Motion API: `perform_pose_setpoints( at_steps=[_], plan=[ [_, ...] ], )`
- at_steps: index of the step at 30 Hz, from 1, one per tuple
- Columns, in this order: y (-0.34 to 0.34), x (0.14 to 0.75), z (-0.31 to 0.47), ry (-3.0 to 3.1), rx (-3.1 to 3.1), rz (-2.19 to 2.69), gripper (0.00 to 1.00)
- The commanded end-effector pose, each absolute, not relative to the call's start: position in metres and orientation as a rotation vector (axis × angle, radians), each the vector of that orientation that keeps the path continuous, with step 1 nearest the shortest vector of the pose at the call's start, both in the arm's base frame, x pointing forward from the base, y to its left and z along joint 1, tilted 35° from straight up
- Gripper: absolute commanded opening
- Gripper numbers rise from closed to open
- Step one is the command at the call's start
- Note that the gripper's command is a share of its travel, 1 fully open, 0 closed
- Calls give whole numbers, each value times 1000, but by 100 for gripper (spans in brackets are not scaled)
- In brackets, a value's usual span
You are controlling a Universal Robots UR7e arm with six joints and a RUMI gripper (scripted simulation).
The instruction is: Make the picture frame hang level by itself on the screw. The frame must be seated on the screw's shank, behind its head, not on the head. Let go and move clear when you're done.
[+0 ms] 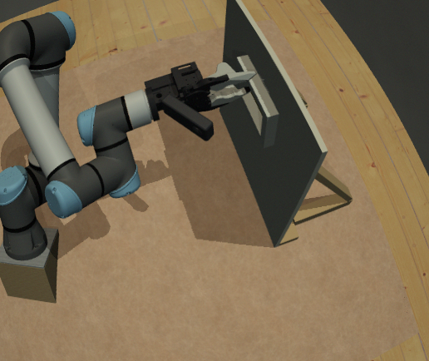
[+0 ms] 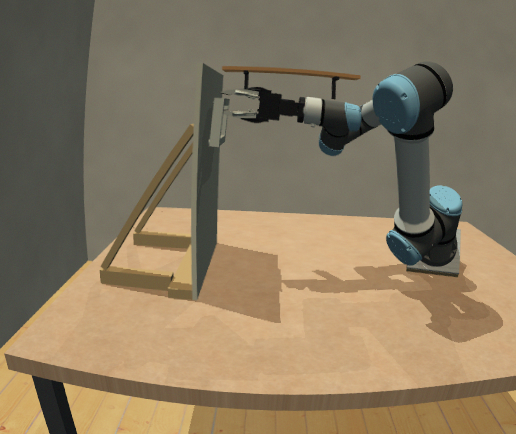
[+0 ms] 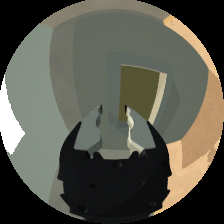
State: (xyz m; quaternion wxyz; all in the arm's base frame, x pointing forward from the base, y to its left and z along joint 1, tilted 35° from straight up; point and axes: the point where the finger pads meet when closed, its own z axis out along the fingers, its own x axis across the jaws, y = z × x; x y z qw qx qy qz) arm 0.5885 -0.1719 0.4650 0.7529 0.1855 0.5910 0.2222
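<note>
The pale picture frame (image 1: 258, 100) lies against the dark upright board (image 1: 276, 137), high up near its far end. It also shows in the side view (image 2: 217, 122) and in the wrist view (image 3: 142, 95), where its olive inside is visible. The screw is hidden behind the frame. My gripper (image 1: 244, 83) reaches level to the frame's top part. Its fingers stand a little apart on either side of the frame's rail and do not press on it. In the side view the fingertips (image 2: 229, 104) straddle the frame's top.
The board (image 2: 204, 190) stands on the table, held by slanted wooden braces (image 2: 144, 200) behind it. A brown rail (image 2: 291, 73) hangs on the back wall above the arm. The arm's base (image 1: 26, 266) is at the near left.
</note>
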Motion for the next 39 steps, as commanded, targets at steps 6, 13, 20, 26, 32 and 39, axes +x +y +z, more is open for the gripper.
perform_pose_setpoints(
  at_steps=[6,13,20,26,32,39],
  plan=[
    [-172,588,465,1290,405,484,29],
    [-172,588,465,1290,405,484,29],
    [-172,588,465,1290,405,484,29],
    [-172,588,465,1290,405,484,29],
    [-172,587,465,1290,405,484,29],
    [-172,584,464,1290,405,484,29]
  ],
)
